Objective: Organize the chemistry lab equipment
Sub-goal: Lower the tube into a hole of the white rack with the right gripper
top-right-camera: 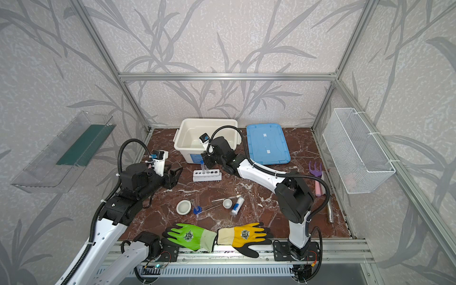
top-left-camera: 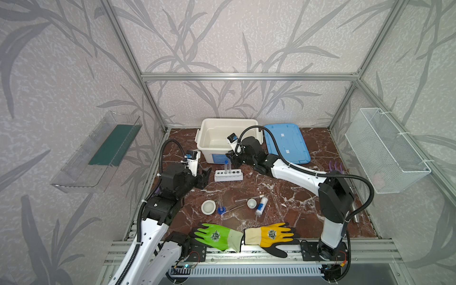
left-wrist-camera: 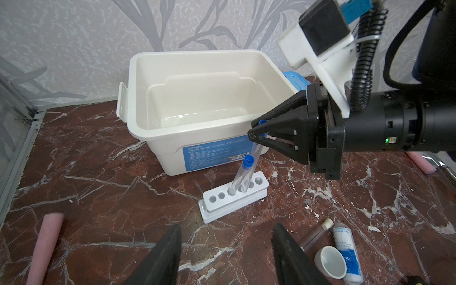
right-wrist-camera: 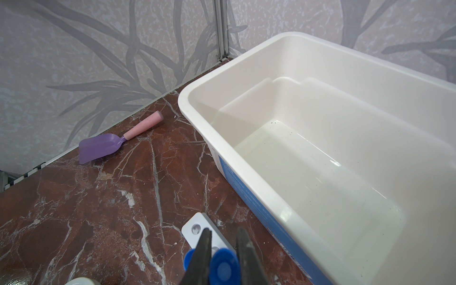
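Right gripper (left-wrist-camera: 256, 135): clamped on a clear capped test tube (left-wrist-camera: 257, 151), just below its blue cap.
Left gripper (left-wrist-camera: 227, 256): jaws apart and empty, near the rack's left end, not touching it.
Held tube, place: over the white six-hole rack (left-wrist-camera: 234, 201), which stood toward the back edge of the table, just in front of the white bin (left-wrist-camera: 133, 123).
Held tube, axis: long axis near upright and slightly tilted, with the cap up and the rounded end down at a middle hole. You could not tell how deep it sat.
Neighbour tube (left-wrist-camera: 238, 176): in the adjoining hole, leaning the same way, just beside the held tube.
Rack, axis: long side roughly parallel to the back edge.
Risk, tilt: had you pushed down on that lean, the tube tip could probably have caught the hole's rim and levered the light rack up or slid it toward the bin.
Risk, contact: the gripper sat close to the neighbour tube's cap. A sideways withdrawal could have knocked that tube over.
Risk, release: had you let go before the tube seated, it could likely have toppled onto the table.
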Available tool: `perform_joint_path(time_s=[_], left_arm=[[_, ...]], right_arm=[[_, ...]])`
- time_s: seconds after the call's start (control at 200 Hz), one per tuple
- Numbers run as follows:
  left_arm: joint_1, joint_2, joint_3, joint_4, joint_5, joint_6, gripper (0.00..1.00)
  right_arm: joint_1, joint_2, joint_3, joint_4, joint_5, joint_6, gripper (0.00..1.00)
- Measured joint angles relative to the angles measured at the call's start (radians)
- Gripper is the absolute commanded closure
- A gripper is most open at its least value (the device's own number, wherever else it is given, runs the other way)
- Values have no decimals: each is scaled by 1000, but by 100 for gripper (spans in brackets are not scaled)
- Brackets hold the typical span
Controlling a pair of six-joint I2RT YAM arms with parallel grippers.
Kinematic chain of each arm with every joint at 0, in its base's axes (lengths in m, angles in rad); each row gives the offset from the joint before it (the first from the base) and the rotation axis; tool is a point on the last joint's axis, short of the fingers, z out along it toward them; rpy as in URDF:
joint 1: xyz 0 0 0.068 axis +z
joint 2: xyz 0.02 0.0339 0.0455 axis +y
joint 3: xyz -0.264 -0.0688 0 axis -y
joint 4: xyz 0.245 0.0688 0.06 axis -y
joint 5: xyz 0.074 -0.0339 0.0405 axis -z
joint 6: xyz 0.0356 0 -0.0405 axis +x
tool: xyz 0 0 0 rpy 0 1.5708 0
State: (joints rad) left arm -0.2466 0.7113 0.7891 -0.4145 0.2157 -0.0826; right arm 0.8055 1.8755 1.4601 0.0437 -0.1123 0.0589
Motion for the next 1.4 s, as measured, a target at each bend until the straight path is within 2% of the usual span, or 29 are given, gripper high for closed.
perform_joint_path(time_s=[1.4], left_arm=[[6, 9, -6, 2, 18, 4, 41]], right_arm=[[19, 78, -10, 82, 61, -19, 82]])
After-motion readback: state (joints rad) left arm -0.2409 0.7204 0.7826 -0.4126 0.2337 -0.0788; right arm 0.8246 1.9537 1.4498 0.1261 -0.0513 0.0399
